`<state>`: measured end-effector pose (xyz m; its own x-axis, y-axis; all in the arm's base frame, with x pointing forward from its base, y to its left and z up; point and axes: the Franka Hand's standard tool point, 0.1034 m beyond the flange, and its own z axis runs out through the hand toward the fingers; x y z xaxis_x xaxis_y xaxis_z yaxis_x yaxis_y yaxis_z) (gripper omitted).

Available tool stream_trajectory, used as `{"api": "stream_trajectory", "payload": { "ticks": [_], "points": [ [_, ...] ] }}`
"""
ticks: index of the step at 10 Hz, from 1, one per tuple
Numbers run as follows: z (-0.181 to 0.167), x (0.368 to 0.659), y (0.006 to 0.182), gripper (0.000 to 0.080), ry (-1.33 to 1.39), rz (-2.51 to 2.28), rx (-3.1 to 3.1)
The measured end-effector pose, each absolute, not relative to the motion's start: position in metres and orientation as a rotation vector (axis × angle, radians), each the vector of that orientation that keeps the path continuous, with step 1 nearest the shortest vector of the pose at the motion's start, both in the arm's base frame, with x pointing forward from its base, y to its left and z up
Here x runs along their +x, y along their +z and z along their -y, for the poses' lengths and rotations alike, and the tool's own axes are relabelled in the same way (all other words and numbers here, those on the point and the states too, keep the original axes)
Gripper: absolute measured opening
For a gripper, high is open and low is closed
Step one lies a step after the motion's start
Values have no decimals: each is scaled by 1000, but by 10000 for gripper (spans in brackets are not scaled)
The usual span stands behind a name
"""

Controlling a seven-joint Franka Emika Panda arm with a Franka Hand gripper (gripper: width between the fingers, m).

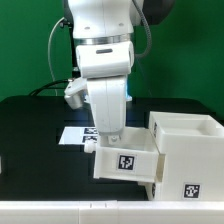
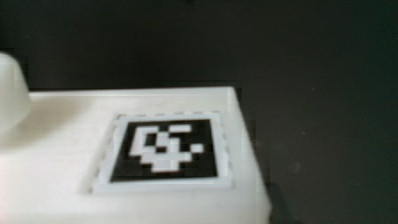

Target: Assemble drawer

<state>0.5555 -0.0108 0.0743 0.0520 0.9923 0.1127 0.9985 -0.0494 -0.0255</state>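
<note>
In the exterior view a white drawer box [image 1: 125,163] with a black-and-white tag on its front sticks out above the black table from the larger white open-topped housing [image 1: 186,147] on the exterior view's right. My gripper [image 1: 108,141] reaches down to the drawer box's top edge on the exterior view's left; its fingers are hidden by the hand and the part. The wrist view is blurred and shows a white panel [image 2: 71,200] with a tag [image 2: 164,150] very close; no fingertips show there.
The marker board [image 1: 76,134] lies flat on the table behind the drawer box, partly hidden by my arm. A white strip runs along the table's front edge [image 1: 60,210]. A green wall stands behind.
</note>
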Motion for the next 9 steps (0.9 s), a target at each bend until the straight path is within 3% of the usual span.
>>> {"api": "stream_trajectory", "payload": {
  "ticks": [9],
  "points": [
    [-4,553,72,38,-102,2112,-2177]
  ]
}}
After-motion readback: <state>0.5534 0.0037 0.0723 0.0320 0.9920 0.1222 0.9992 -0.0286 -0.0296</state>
